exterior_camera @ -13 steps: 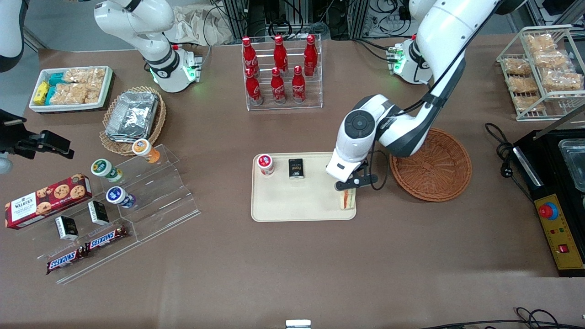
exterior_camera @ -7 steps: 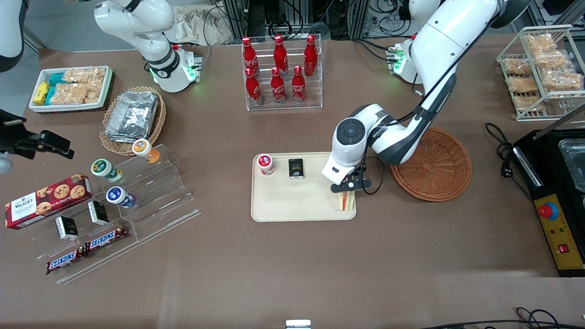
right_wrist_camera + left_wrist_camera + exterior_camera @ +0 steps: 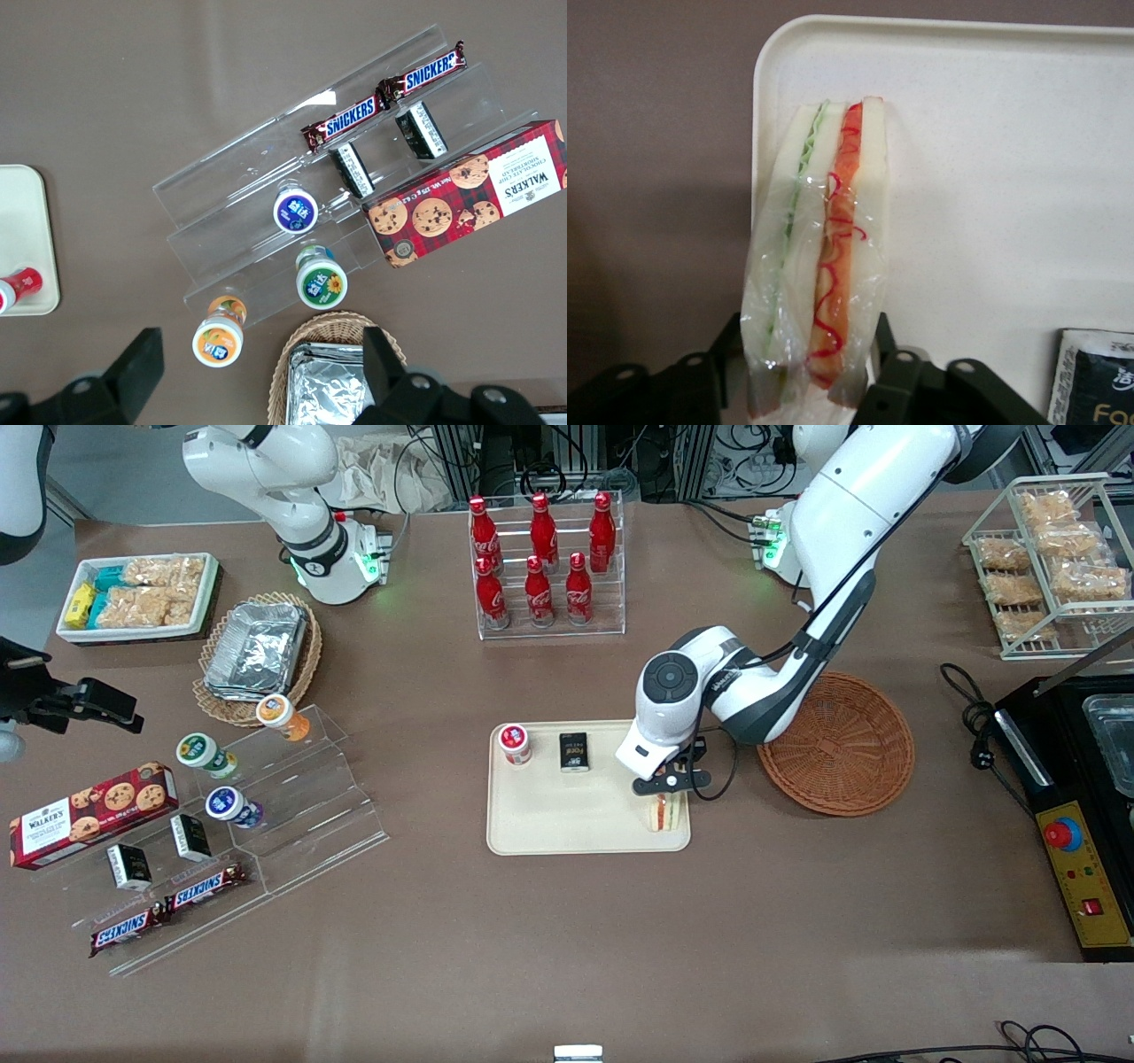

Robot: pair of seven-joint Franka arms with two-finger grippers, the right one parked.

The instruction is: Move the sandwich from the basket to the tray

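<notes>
The sandwich [image 3: 664, 812] [image 3: 824, 248], a plastic-wrapped wedge of white bread with green and orange-red layers, stands on edge over the corner of the cream tray [image 3: 567, 815] [image 3: 992, 133] that is nearest the basket. My left gripper [image 3: 669, 793] [image 3: 811, 372] is directly above it, shut on the sandwich, with one black finger against each bread face. The round reddish-brown wicker basket [image 3: 837, 744] lies empty beside the tray, toward the working arm's end of the table.
A red-lidded jar [image 3: 514, 744] and a black packet [image 3: 574, 751] [image 3: 1099, 381] sit on the tray's edge farthest from the front camera. A rack of red bottles [image 3: 545, 567] stands farther back. A black appliance [image 3: 1076, 779] sits at the working arm's end.
The gripper and the sandwich have moved down slightly toward the tray over the last second. The sandwich stays held.
</notes>
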